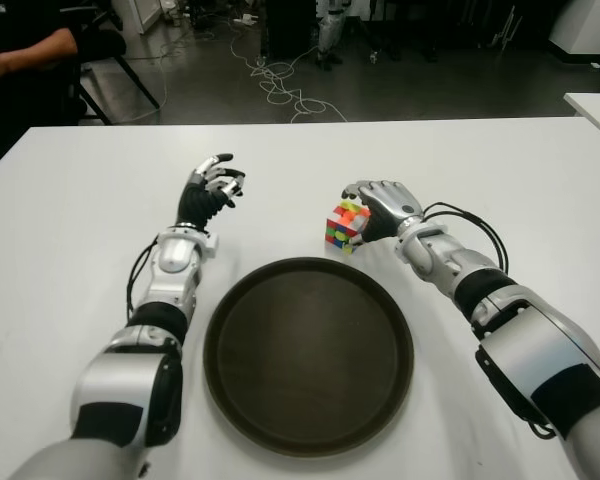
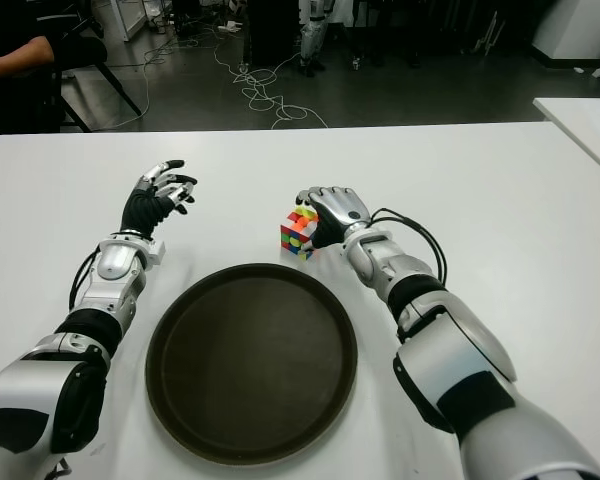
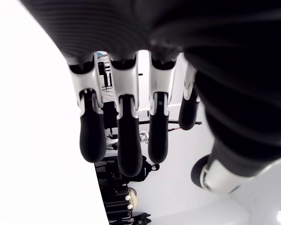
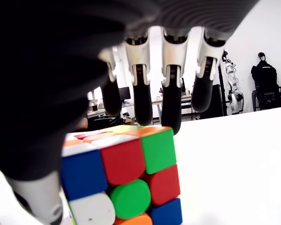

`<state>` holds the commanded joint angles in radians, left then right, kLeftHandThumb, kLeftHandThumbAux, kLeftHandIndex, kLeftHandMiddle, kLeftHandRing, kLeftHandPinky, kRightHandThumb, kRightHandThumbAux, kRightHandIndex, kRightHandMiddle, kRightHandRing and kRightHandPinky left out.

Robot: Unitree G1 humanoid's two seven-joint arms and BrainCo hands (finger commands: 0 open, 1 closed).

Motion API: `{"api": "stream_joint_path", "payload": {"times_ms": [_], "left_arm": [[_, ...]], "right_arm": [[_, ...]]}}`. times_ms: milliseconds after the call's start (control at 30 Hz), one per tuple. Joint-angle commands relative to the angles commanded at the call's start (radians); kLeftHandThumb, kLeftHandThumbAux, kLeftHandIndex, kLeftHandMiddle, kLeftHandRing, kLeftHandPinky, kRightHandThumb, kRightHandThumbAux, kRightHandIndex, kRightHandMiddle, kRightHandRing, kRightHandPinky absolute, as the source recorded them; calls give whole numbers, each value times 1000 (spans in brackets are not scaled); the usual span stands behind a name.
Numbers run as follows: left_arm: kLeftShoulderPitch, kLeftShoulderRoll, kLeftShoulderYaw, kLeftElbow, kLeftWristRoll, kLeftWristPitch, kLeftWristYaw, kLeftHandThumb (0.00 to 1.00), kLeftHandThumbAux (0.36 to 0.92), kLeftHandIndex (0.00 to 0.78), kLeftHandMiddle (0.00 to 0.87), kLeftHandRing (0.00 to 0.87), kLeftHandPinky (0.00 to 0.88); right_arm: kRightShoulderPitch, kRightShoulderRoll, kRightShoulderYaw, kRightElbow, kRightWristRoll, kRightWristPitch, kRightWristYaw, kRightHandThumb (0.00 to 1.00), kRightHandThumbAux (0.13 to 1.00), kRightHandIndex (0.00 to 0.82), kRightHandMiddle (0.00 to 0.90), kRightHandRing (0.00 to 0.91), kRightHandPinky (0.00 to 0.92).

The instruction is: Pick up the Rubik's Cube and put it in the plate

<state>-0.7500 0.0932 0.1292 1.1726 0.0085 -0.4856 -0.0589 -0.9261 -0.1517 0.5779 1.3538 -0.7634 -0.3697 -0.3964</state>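
The Rubik's Cube sits flat on the table (no long axis) beneath the right hand, whose fingers curl over its top, thumb alongside. The left hand hovers open above the worktop.

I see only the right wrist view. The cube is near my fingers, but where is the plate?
Observer: The plate lies on the table nearer the robot than the Rubik's Cube, between the two forearms, and holds nothing.
Operator: Is the right hand closed on the cube?
Observer: The right hand is draped over the cube's far side; a firm grasp cannot be confirmed.
Operator: And the left hand?
Observer: The left hand shows left of the cube, fingers relaxed, holding nothing.
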Motion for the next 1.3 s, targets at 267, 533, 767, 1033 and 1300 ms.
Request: {"api": "stream_joint_path", "payload": {"times_ms": [267,533,767,1033,1300], "left_arm": [[0,1,0,0,1,1,0,305,704,215,384,490,549],[1,0,-4,-1,6,0,7,294,707,211,374,479,544],[1,-1,-4,-1,7,-2,9,294,696,207,383,488,555],[0,-3,-3,-2,4,6,5,290,695,215,384,484,547],[2,-3,-12,-7,15,3,23,292,711,219,395,490,559]], "right_arm": [[6,12,13,-2,-7,-13,6,0,746,252,287,307,295],[5,14,24,-3,-11,-18,29,0,703,209,233,246,233],[6,16,37,-5,-18,-19,25,0,714,207,225,238,239],[9,17,48,-5,-19,-15,10,0,726,206,217,231,235],[8,16,56,-6,-23,-17,10,0,725,222,232,241,238]]}}
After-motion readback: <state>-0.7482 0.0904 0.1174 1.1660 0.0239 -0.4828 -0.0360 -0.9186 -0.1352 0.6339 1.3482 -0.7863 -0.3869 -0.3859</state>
